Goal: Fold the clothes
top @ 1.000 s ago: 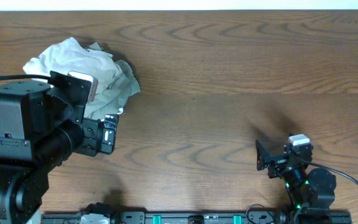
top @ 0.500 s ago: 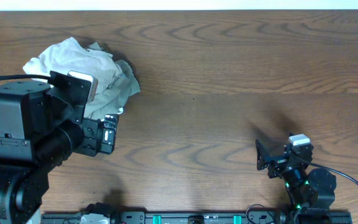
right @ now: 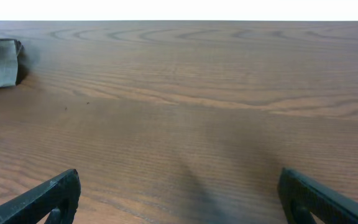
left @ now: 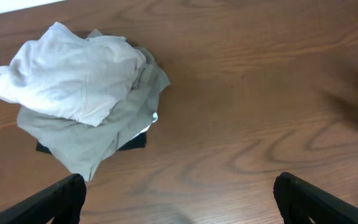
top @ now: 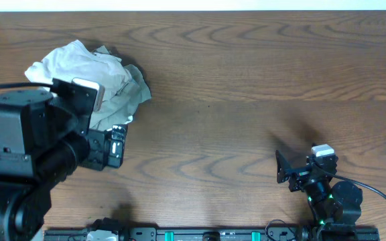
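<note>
On table (top: 246, 100) left, one clothes pile (top: 92, 70)

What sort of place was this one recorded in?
Probably a robotics lab bench rather than a home: a wood-grain table, a left arm and right arm by a rail at its near edge, and a heap of clothes to work on.
</note>
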`<action>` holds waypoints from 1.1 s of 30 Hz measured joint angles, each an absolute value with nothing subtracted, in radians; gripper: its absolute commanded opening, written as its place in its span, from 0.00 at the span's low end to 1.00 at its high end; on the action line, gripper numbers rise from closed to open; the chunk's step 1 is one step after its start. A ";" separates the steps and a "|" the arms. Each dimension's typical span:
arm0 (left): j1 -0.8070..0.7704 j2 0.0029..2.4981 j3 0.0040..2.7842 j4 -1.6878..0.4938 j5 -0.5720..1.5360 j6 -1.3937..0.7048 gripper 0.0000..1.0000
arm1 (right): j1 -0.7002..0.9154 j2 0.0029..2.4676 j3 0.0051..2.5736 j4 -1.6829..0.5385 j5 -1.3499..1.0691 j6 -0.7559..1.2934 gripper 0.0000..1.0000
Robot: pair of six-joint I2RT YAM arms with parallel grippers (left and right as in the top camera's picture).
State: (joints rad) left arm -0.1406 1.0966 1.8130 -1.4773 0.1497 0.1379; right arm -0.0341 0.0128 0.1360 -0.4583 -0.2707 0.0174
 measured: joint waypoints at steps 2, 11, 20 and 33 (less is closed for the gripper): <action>-0.141 1.086 1.813 -1.526 0.150 0.120 0.98 | -0.034 0.013 0.136 -0.458 -0.271 0.017 0.99; -0.095 0.931 1.763 -1.453 0.149 0.096 0.98 | -0.034 0.013 0.136 -0.458 -0.271 0.017 0.99; 0.030 0.564 1.509 -1.195 0.150 0.162 0.98 | -0.034 0.012 0.135 -0.458 -0.271 0.017 0.99; 0.064 0.139 0.836 -0.739 0.156 0.181 0.98 | -0.034 0.013 0.134 -0.458 -0.271 0.017 0.99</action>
